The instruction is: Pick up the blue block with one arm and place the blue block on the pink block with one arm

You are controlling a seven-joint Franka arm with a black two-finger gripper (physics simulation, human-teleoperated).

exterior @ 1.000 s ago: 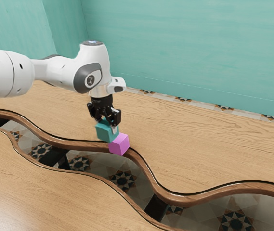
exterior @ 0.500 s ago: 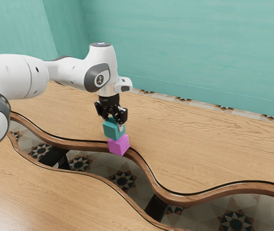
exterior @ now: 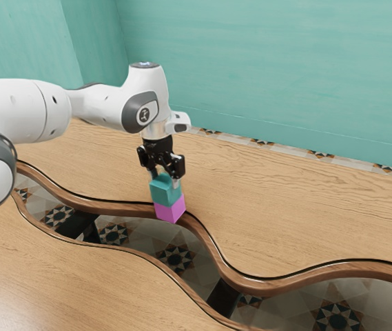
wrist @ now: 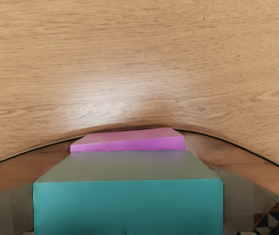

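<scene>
Fingers [exterior: 176,167] are clasping the blue block [exterior: 166,190], which is sitting directly beneath them atop the pink block [exterior: 171,211], apparently touching.

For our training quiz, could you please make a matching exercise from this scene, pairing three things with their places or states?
Things:
1. blue block
2. pink block
3. fingers

Places or states:
A. lies on the table at its curved edge
B. closed on a block from two sides
C. sits on top of another block

Pairs: 1-C, 2-A, 3-B.
</scene>
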